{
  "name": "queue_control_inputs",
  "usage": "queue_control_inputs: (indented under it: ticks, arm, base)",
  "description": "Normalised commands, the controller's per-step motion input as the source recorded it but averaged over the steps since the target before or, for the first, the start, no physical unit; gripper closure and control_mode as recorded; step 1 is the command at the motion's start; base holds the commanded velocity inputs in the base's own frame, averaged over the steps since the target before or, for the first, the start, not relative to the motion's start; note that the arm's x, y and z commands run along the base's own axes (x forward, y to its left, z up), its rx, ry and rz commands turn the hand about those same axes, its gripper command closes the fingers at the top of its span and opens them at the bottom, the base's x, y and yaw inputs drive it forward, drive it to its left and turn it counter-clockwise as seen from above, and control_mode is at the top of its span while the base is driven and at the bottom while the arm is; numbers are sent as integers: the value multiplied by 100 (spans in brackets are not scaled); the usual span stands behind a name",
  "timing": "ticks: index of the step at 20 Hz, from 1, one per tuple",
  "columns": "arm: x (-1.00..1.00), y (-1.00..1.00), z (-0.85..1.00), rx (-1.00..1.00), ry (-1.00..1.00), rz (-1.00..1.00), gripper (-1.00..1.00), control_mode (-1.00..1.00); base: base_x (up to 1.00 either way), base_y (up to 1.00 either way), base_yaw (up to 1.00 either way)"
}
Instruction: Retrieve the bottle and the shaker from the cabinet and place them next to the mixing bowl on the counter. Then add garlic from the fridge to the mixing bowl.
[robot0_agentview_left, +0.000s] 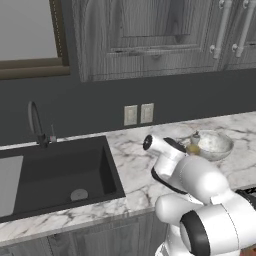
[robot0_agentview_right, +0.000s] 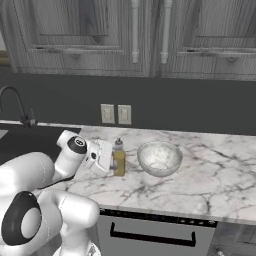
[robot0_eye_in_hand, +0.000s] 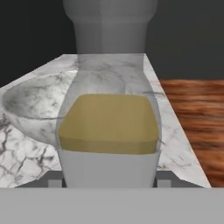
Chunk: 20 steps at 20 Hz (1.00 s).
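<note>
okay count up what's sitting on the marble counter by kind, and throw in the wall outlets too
Bottle: 1
Mixing bowl: 1
Wall outlets: 2
Total: 4

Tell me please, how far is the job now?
Done: the bottle is out of the cabinet and stands upright on the counter, beside the mixing bowl. In hand: the gripper is at the bottle, jaws around its body in the hand view. Left: letting go, then the shaker and the garlic; the bowl looks empty.
</note>
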Motion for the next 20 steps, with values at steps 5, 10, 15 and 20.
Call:
queue_control_inputs:
  ticks: [5, 10, 15, 20]
  arm:
    - [13, 0, 0, -6, -2, 0, 100, -100]
    - [27, -2, 0, -1, 0, 0, 100, -100]
    - [36, 0, 0, 0, 0, 0, 100, -100]
    - [32, 0, 0, 0, 0, 0, 100, -100]
  base:
    - [0, 0, 0]
    - [0, 0, 0]
    - [0, 0, 0]
    - [0, 0, 0]
